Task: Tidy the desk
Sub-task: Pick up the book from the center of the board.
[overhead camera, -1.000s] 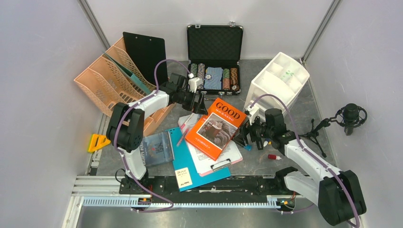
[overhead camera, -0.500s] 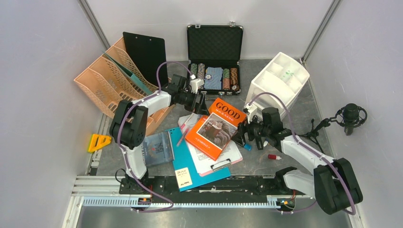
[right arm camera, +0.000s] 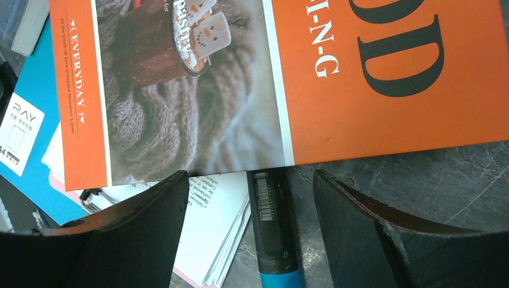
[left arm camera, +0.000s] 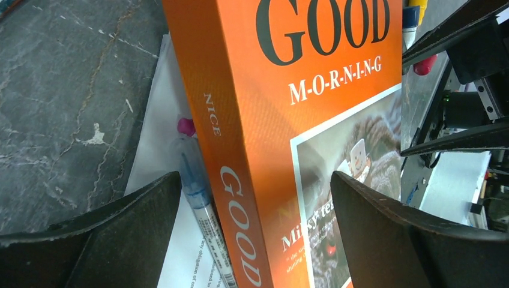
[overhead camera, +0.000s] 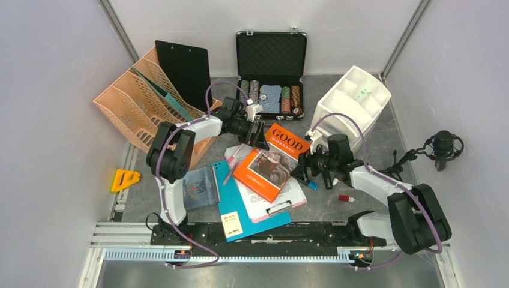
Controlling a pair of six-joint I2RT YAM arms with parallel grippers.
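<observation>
While the dark grey surface (overhead camera: 327, 210) spans the floor of the pale-walled enclosure, an orange book (overhead camera: 273, 162) lies at its cluttered middle. The left hand (left arm camera: 255, 177) is spread wide over the spine. The right hand (right arm camera: 249, 175), also spread, straddles the book's edge and a black marker (right arm camera: 270, 228).

**Change over the last second.** The left gripper (overhead camera: 262, 137) has pushed forward onto the orange hardcover book titled GOOD MORNING (overhead camera: 270, 165). The book's spine corner, earlier just ahead of the fingertips, now lies between its widely spread fingers. The right gripper (overhead camera: 302, 169) has also advanced, jaws apart, so the book's opposite long edge sits closer in front of its fingertips than before. The left arm (overhead camera: 198, 127) and right arm (overhead camera: 378, 183) have both swung their elbows inward, the right one more markedly.
</observation>
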